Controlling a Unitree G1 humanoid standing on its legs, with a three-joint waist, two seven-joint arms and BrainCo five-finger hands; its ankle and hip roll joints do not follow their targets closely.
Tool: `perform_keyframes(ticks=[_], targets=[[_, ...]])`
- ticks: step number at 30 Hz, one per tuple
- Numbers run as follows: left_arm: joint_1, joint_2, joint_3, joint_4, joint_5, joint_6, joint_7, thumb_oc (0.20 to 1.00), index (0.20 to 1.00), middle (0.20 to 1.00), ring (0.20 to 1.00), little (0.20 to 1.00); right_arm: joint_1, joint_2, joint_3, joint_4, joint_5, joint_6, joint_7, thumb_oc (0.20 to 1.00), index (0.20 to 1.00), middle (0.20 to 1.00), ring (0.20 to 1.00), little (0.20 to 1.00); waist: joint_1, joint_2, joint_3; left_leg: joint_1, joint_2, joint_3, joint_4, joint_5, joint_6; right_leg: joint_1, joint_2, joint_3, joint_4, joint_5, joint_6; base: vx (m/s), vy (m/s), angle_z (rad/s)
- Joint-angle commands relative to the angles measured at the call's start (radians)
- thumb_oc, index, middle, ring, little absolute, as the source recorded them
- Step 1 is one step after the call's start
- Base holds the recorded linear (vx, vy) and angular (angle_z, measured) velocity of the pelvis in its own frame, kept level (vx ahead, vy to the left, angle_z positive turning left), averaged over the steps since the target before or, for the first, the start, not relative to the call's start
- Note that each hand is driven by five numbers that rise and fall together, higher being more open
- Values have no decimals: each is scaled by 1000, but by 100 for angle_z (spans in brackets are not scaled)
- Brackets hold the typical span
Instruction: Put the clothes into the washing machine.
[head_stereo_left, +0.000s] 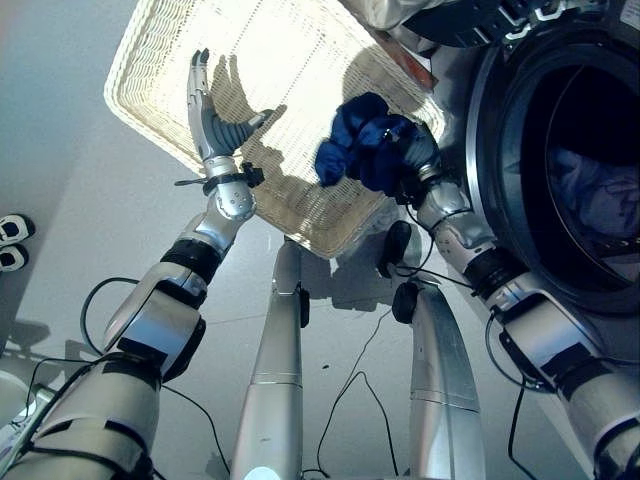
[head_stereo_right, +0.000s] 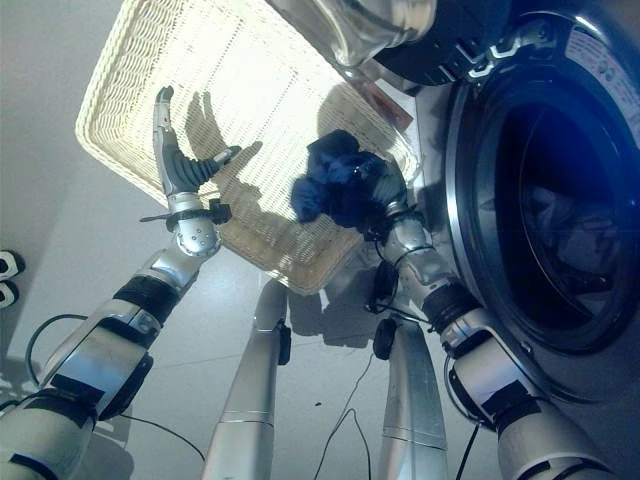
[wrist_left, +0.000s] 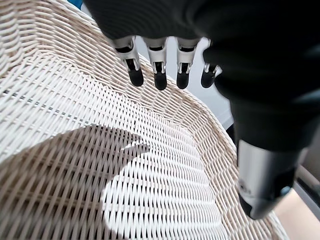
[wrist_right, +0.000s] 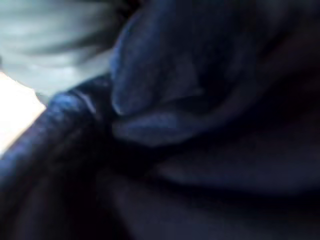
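Observation:
A bunched dark blue cloth (head_stereo_left: 352, 140) hangs over the right edge of the white wicker basket (head_stereo_left: 170, 60), and my right hand (head_stereo_left: 422, 152) is shut on it. From the right wrist, the blue cloth (wrist_right: 200, 125) sits right against the camera. Just right of that hand is the washing machine (head_stereo_left: 500, 120), its round drum opening (head_stereo_left: 585, 190) showing dark bluish clothes (head_stereo_left: 605, 200) inside. My left hand (head_stereo_left: 213, 122) is held open above the basket's near left part, fingers straight and holding nothing. In the left wrist view its fingers (wrist_left: 160, 75) hover over the basket's weave (wrist_left: 75, 165).
The machine's open glass door (head_stereo_right: 360, 25) juts over the basket's far right corner. A pair of white shoes (head_stereo_left: 12, 242) rests on the grey floor at the far left. Bare floor lies left of and in front of the basket.

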Motion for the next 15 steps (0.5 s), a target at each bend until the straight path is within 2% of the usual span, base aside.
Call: perform_keyframes(ticks=[1,4,7,12,15], targets=[[3,12,77,7,22,-20,41,1000,1000,1000,1000,1000,88,-38,-67,-17,339,-49,187,200,200,200,200,200,-44,0,-16,-10,-81,109,165,-142,70,68,75,-12,-294,247,123,5,10,-3],[14,27,81,17,16,-37,36,1000,1000,1000,1000,1000,105,-71,-140,53,514,-18,296,200,200,200,200,200,-50,-1,-16,-5,-76,107,165,-150,70,70,76,-8,-289,242,125,5,4,-6],[13,39,82,30,8,-53,25,1000,1000,1000,1000,1000,92,-99,-185,127,570,2,329,200,200,200,200,200,-50,0,-16,-2,-74,106,163,-156,71,76,77,-6,-294,241,126,2,-8,-4],[8,58,83,63,-5,-85,11,1000,1000,1000,1000,1000,61,-147,-272,278,646,23,297,200,200,200,200,200,-50,2,-16,5,-67,104,159,-166,68,89,78,-4,-305,237,128,1,-7,-4],[6,64,78,78,-14,-102,8,1000,1000,1000,1000,1000,34,-183,-323,369,648,-2,213,200,200,200,200,200,-48,5,-16,5,-66,103,159,-170,66,93,79,-1,-314,236,128,6,-2,-3]])
